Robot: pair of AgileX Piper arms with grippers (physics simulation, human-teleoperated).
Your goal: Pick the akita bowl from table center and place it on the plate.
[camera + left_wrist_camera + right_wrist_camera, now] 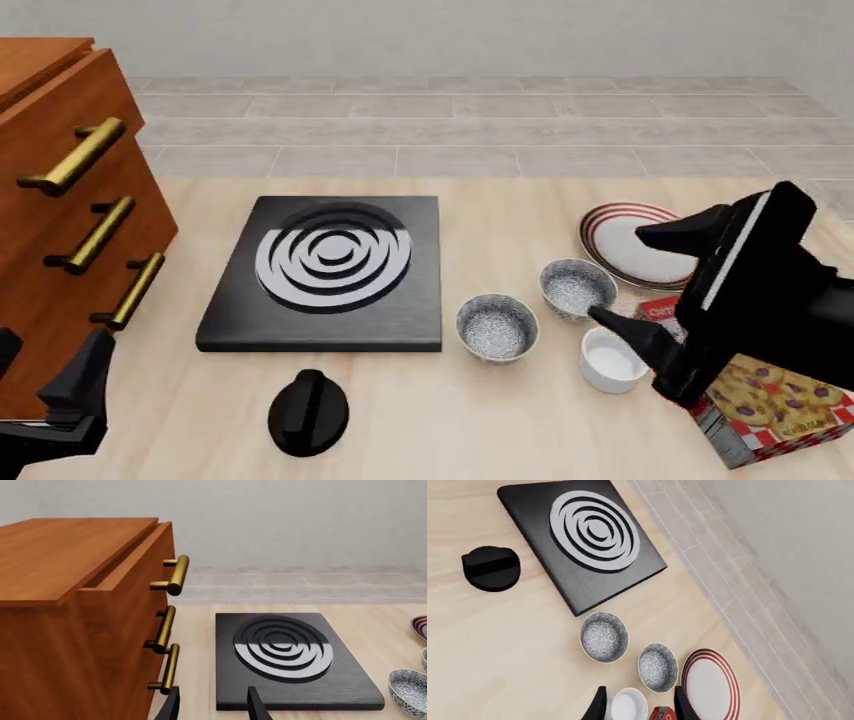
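Two bowls of one pattern. My right gripper [627,290] — jaws apart, holding nothing — hangs nearest, above the white ramekin [613,360]. Ahead and leftward sits the akita bowl [497,325] at table centre; its twin [577,288] lies between — then the plate [638,243] farthest. My left gripper [212,707], parted, is well off.

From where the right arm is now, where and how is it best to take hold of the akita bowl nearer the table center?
Probably by the pale rim of the akita bowl, coming from above, one finger inside and one outside. It stands upright, mouth open. Choose its stove-facing side, away from the twin bowl and ramekin. The right tool looks open.
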